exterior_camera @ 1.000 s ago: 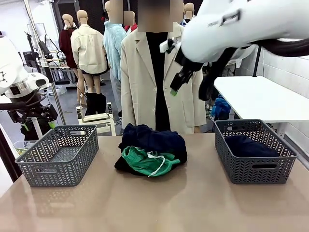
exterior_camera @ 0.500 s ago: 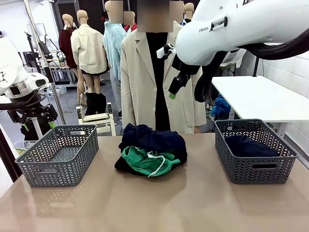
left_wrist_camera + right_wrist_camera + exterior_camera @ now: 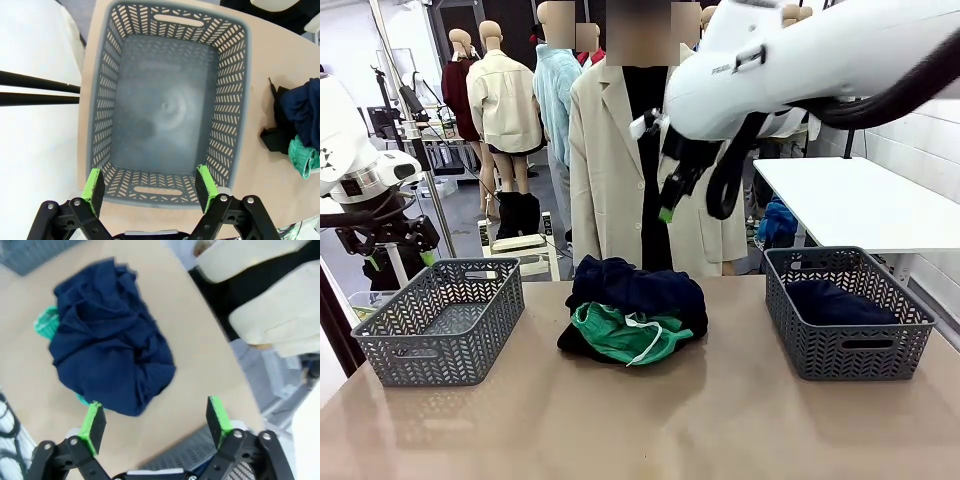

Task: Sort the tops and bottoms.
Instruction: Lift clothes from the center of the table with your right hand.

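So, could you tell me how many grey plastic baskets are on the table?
2: the left basket stands empty, and the right basket holds a dark navy cloth garment. None seems hidden.

The front camera sits raised above the near edge of the table (image 3: 640, 420), facing across it toward the person (image 3: 610, 180). The left wrist camera looks straight down into the left basket (image 3: 227, 100) from well above. The right wrist camera looks down, tilted, on the pile (image 3: 110, 335), which all three views share.

Bright, even indoor lighting. Soft shadows on the table (image 3: 640, 420). Right wrist view blurred beyond the gripper. Wide-angle bending at wrist-view edges.
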You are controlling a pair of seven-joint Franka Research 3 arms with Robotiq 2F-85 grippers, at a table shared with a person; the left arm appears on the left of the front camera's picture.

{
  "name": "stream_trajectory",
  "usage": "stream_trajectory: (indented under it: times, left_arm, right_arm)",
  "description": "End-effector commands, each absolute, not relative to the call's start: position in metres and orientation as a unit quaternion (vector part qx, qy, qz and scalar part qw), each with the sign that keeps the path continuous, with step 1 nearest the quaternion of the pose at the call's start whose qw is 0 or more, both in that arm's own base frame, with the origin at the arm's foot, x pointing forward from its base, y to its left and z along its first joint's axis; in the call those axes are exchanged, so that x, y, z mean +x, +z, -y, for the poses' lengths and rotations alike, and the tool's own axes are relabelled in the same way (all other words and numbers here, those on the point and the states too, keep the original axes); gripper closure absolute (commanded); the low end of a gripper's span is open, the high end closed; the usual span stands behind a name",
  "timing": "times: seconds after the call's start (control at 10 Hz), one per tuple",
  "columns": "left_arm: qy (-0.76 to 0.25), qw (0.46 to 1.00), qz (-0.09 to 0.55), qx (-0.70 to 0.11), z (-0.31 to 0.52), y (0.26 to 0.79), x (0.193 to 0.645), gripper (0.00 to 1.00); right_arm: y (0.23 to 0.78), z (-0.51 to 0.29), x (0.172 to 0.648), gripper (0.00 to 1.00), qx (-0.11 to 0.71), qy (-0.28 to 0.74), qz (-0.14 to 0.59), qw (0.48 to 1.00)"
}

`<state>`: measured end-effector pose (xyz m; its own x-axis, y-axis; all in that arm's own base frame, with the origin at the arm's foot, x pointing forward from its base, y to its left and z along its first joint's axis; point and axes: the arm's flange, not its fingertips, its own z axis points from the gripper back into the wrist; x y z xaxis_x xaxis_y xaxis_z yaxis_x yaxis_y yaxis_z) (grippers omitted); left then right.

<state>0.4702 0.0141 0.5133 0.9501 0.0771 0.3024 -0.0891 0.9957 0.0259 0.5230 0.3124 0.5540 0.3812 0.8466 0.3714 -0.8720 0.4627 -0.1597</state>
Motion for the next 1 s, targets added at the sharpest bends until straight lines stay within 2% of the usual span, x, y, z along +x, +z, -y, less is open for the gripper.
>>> stream_trajectory:
  times: [0.0,0.2,0.3,0.5,0.9]
  left_arm:
    - [0.046,0.987,0.151,0.028,-0.016,0.516,0.471,0.06]
    - [0.046,0.987,0.151,0.028,-0.016,0.516,0.471,0.06]
    - [0.046,0.987,0.151,0.028,-0.016,0.516,0.471,0.06]
    - [0.046,0.987,0.151,0.028,-0.016,0.516,0.471,0.06]
    - [0.046,0.987,0.151,0.028,-0.016,0.516,0.471,0.06]
  right_arm:
    - [0.535,-0.340,0.560,0.00,0.056,0.557,0.114,0.820]
    - [0.496,-0.354,0.573,0.00,0.085,0.557,0.028,0.826]
    - [0.482,-0.359,0.575,0.00,0.097,0.562,0.013,0.821]
    - [0.467,-0.359,0.566,0.00,0.123,0.577,-0.008,0.808]
    - [0.443,-0.375,0.564,0.00,0.074,0.572,-0.003,0.817]
